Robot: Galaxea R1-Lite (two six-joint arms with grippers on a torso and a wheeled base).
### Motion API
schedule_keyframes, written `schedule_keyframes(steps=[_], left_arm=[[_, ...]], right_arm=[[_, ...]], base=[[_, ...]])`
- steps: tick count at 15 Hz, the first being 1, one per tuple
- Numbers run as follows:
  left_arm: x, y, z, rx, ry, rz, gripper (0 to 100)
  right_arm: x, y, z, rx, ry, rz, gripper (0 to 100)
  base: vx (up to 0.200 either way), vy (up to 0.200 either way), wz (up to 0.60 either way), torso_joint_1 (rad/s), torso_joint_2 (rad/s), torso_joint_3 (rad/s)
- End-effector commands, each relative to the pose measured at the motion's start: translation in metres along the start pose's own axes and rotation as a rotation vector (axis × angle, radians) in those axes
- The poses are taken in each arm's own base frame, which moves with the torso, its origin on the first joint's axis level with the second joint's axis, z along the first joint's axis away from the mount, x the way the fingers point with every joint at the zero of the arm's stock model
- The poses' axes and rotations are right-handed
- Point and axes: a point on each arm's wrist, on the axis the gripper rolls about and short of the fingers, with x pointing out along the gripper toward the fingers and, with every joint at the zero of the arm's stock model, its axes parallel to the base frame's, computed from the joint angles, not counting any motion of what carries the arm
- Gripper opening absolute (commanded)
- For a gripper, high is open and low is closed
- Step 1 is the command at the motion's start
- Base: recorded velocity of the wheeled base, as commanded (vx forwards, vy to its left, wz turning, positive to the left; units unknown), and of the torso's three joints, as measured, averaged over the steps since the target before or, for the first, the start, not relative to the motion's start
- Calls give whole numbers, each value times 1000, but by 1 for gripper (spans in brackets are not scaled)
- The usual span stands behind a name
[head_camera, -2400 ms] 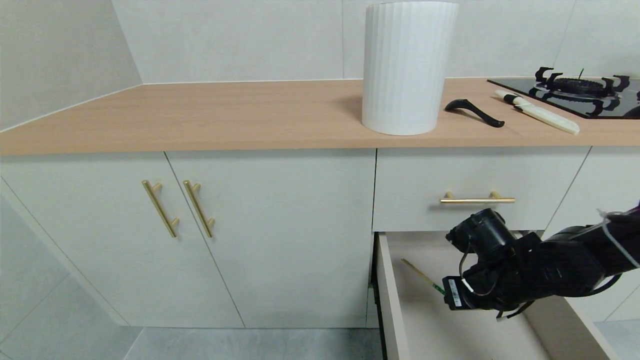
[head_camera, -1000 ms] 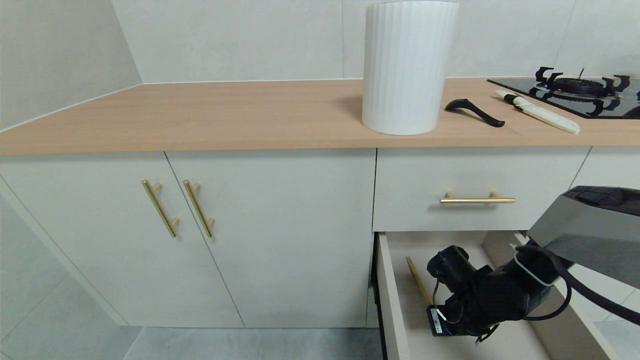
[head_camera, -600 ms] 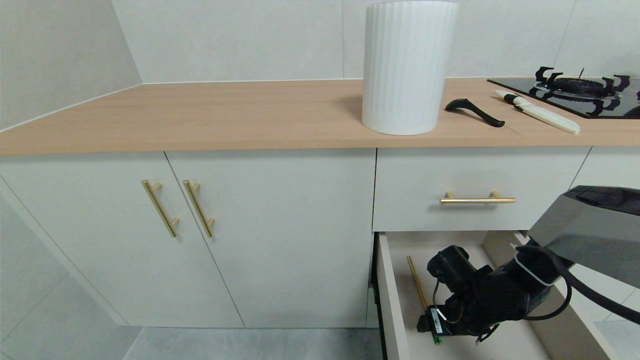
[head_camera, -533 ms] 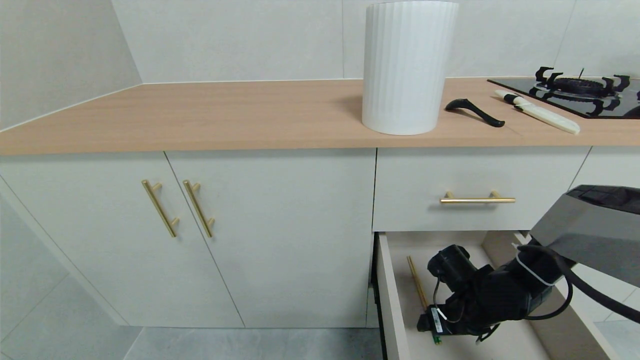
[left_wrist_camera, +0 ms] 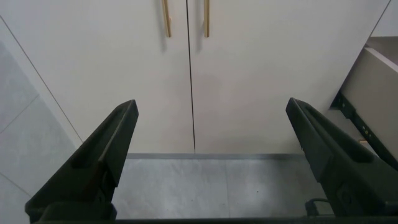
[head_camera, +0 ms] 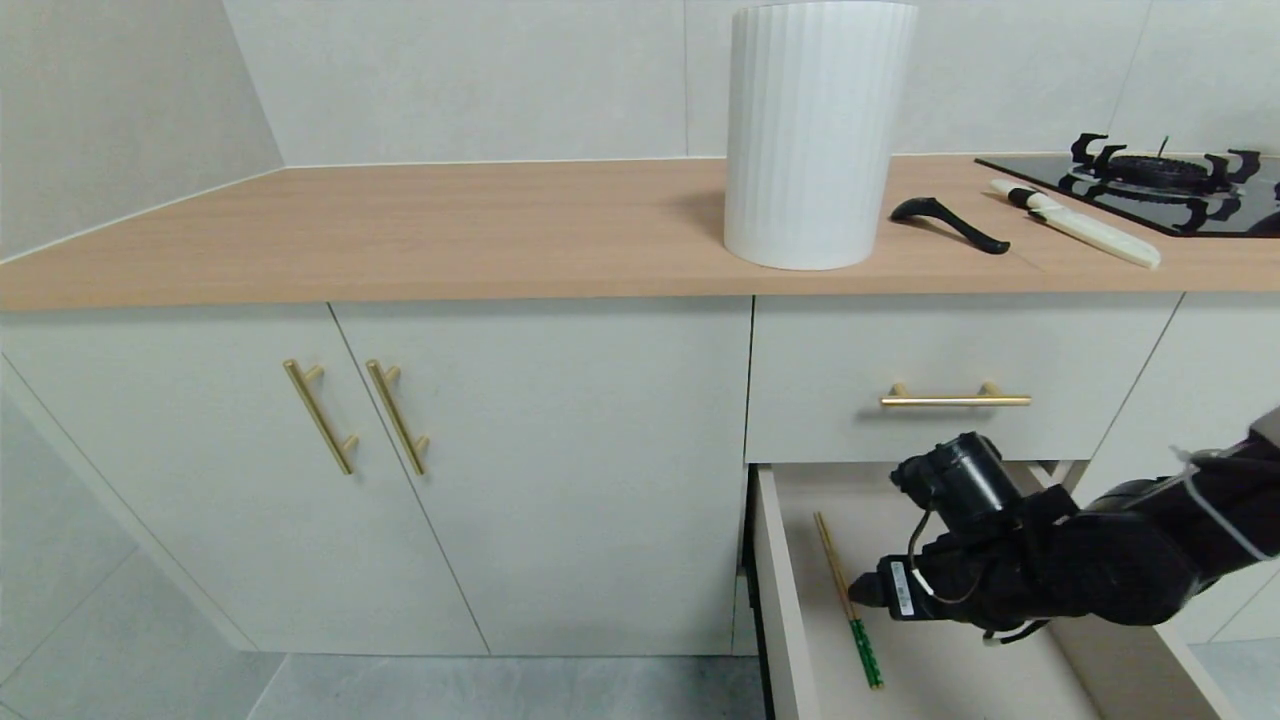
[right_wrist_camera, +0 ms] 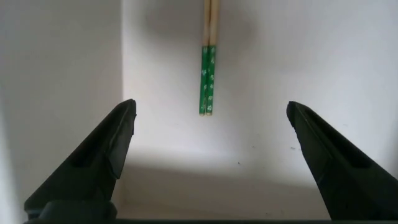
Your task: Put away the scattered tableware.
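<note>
The left gripper (left_wrist_camera: pixel 211 107) hangs low in front of the closed cupboard doors (left_wrist_camera: pixel 261 74), its fingers spread wide with nothing between them, and takes no part in this step. To the right of the doors the lower drawer (head_camera: pixel 783 600) stands pulled out, and that is where the change is. A couple of seconds ago the right gripper (right_wrist_camera: pixel 210 109) carried the chopsticks (head_camera: pixel 846 600) above the drawer. It then sank to the drawer floor and let them go, and it has now lifted up and back. The pair lies flat on the drawer floor close beside the left wall, green ends toward the front, touching neither finger. The right gripper's fingers are spread wide and empty, hovering just above the green ends. So the chopsticks look put away, and this piece of the job seems finished. Further right, up on the counter (head_camera: pixel 500 230), a black spoon (head_camera: pixel 948 223) and a white knife (head_camera: pixel 1078 226) lie beside the tall white canister (head_camera: pixel 808 135), near the stove (head_camera: pixel 1150 175). They are probably next, and the drawer must stay open for them.
</note>
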Motion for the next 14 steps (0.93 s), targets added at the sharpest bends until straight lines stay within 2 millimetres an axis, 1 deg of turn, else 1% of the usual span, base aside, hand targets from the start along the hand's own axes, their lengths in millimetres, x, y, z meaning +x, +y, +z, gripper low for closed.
schedule_keyframes(steps=[1, 4, 6, 8, 12, 14], left_arm=[[0, 0, 0, 0, 0, 1, 100], [0, 0, 0, 0, 0, 1, 100], [0, 0, 0, 0, 0, 0, 100], [0, 0, 0, 0, 0, 1, 100], [0, 0, 0, 0, 0, 1, 100], [0, 0, 0, 0, 0, 1, 100]], right_arm=[[-88, -9, 16, 13, -263, 59, 100], [-145, -20, 19, -19, -465, 23, 100], [-166, -30, 19, -40, -538, 7, 100], [-176, -34, 19, -34, -579, -13, 100], [-186, -37, 18, -39, -612, -9, 100], [-188, -38, 18, -48, -618, -16, 100]], base=[[0, 0, 0, 0, 0, 0], [0, 0, 0, 0, 0, 0], [0, 0, 0, 0, 0, 0], [0, 0, 0, 0, 0, 0], [0, 0, 0, 0, 0, 0], [0, 0, 0, 0, 0, 0]])
